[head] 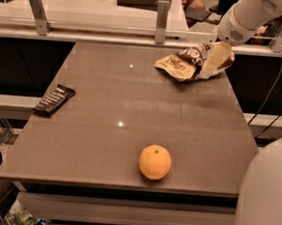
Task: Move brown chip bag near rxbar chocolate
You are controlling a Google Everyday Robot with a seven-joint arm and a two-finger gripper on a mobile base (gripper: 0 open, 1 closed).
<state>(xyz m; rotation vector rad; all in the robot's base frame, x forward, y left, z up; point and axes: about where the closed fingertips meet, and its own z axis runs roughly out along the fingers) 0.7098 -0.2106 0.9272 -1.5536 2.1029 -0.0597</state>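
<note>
One tool (216,59) overlapping brown chip bag (180,65), above it; grip state cannot tell; rxbar chocolate (54,100) well apart.

a round orange (155,162) sits near the front edge of the brown table (108,93), right of centre; metal posts (161,20) stand on the ledge behind; the gripper (216,60) hangs over the table's far right corner

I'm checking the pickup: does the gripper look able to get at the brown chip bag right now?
Likely yes: the gripper hangs above the brown chip bag at the table's far right corner, nothing between them, though whether it is open I cannot tell.
</note>
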